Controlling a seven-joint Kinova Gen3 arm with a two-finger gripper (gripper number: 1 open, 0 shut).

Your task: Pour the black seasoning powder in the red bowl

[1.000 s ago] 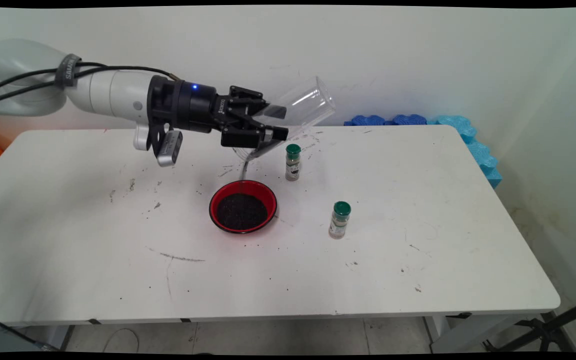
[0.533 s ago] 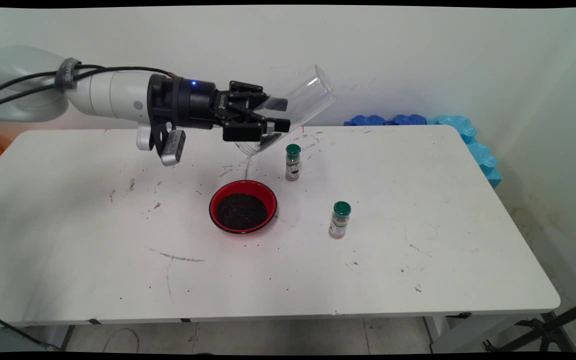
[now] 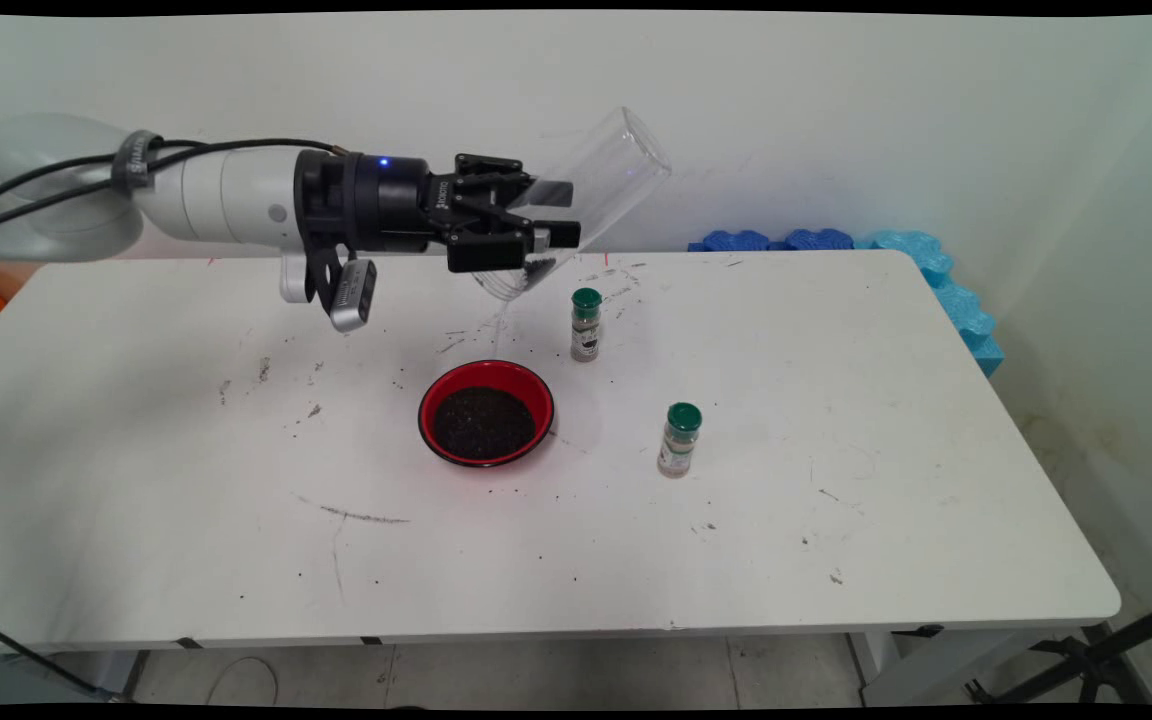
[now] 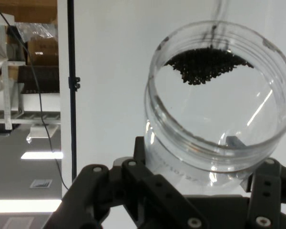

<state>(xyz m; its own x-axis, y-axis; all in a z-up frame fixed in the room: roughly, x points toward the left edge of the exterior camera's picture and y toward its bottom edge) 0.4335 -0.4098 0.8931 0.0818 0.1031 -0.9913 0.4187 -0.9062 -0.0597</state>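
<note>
My gripper (image 3: 558, 214) is shut on a clear plastic cup (image 3: 591, 185), held in the air above the table's far side. The cup is tipped, with its closed end up and to the right and its mouth down and to the left. A small heap of dark grains (image 3: 536, 268) lies inside at the mouth's lower lip. In the hand view the cup (image 4: 219, 119) fills the space between the fingers of the gripper (image 4: 209, 183), its rim facing the camera with the grains (image 4: 205, 64) inside. Below the mouth, a red bowl (image 3: 433, 392) full of dark grains stands on the table.
Two small spice jars with green caps stand right of the bowl, one (image 3: 586, 325) near the cup's mouth, the other (image 3: 679, 440) nearer the front. Dark specks and smears dot the white table (image 3: 836, 380). Blue foam pieces (image 3: 836, 240) line its far right edge.
The gripper has risen a little, and the cup has turned so that its closed end stands higher and steeper. The bowl and both jars have not moved.
</note>
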